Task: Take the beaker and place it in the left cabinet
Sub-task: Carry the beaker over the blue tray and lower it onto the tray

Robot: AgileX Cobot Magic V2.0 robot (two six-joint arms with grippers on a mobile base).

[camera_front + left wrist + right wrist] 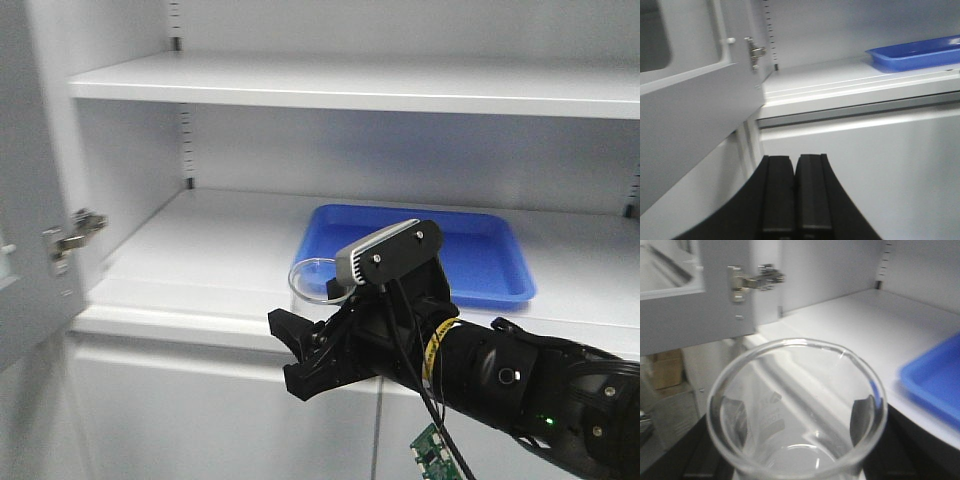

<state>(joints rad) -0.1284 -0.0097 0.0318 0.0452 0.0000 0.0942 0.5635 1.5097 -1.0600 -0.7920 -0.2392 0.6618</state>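
My right gripper (797, 416) is shut on the clear glass beaker (771, 412). Its black fingers (864, 415) press on both sides of the glass, and faint white marks show on the wall. In the front view the right gripper (300, 352) holds the beaker (308, 280) at the front edge of the left cabinet's lower shelf (200, 260), just left of the blue tray (470, 250). My left gripper (795, 162) is shut and empty, low in front of the cabinet's lower front panel, below the shelf edge (840, 90).
The cabinet door (30, 260) stands open at the left with a metal hinge (78, 232). An upper shelf (350, 85) spans the cabinet above. The blue tray also shows in the wrist views (915, 52) (935, 380). A cardboard box (665, 371) sits low at the left.
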